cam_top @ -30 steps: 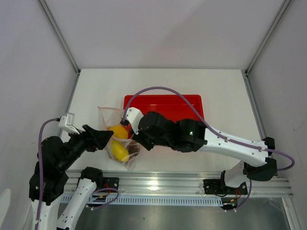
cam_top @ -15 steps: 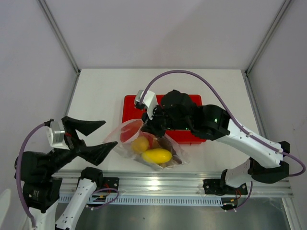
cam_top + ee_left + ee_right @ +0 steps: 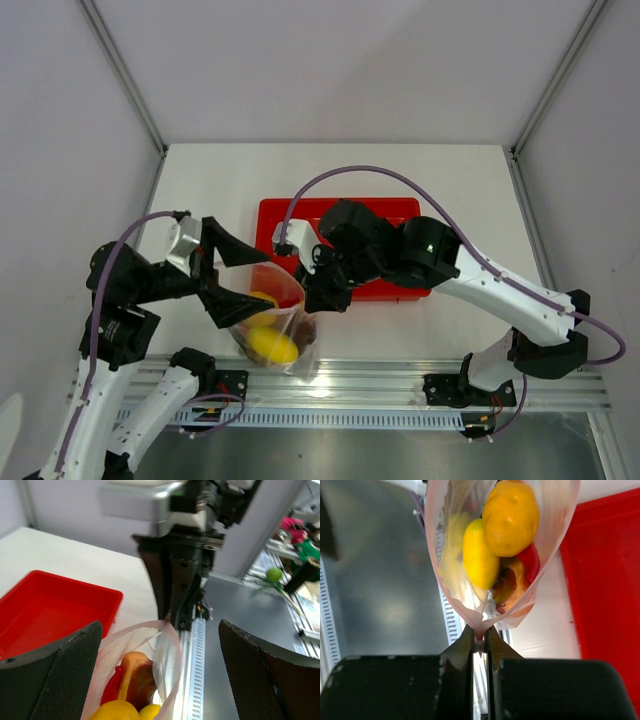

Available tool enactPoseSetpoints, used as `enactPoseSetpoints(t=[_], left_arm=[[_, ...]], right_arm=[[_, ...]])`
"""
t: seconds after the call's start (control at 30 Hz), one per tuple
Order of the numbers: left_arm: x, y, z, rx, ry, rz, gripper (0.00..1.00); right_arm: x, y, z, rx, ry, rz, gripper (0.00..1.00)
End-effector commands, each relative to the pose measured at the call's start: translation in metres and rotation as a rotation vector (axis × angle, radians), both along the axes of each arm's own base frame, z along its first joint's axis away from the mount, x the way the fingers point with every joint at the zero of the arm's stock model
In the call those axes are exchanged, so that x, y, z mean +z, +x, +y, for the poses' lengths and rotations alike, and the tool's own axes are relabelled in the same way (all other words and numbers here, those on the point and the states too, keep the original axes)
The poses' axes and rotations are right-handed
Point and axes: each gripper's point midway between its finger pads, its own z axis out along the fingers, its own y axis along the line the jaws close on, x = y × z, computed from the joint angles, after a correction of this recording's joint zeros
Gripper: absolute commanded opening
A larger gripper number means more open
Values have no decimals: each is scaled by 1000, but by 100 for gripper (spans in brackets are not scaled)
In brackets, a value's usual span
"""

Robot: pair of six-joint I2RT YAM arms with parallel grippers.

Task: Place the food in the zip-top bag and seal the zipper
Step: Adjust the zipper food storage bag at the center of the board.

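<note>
The zip-top bag (image 3: 275,335) hangs by one corner of its mouth from my right gripper (image 3: 313,297), which is shut on the pinkish zipper (image 3: 480,634) strip. The bag's mouth (image 3: 150,630) gapes open. The food lies inside it: two yellow fruits (image 3: 510,516) (image 3: 479,555), an orange-brown piece (image 3: 134,671) and a red piece (image 3: 113,690). My left gripper (image 3: 268,278) stands wide open, its fingers (image 3: 65,675) on either side of the bag's mouth. The left gripper (image 3: 160,630) holds nothing.
The red tray (image 3: 395,215) lies behind the bag in the table's middle, and it also shows as the red tray (image 3: 47,612) in the left wrist view. The bag hangs over the table's near edge, above the metal rail (image 3: 380,385).
The left gripper opened fully and swung in around the bag's mouth. The right gripper carried the bag a little toward the near edge, where it now hangs instead of spreading on the table.
</note>
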Motion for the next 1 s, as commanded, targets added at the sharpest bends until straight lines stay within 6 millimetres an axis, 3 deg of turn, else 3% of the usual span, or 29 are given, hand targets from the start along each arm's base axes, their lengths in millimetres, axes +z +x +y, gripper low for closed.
enactPoseSetpoints(t=[0.0,0.4,0.63,0.87,0.97], left_arm=[[9,-16,-9,-92,21,-94,99],[-17,-31,-43,-268,58,-185,99],[-36,-13,-60,-239,153,-163,100],[-54,-23,-68,-293,193,-147,100],[-63,-28,-66,-312,229,-117,95]], right_arm=[[12,-13,-5,44,17,65,0],[20,-36,-12,145,60,206,0],[20,-36,-11,147,67,209,0],[21,-32,-13,131,72,198,0],[21,-28,-17,110,66,192,0]])
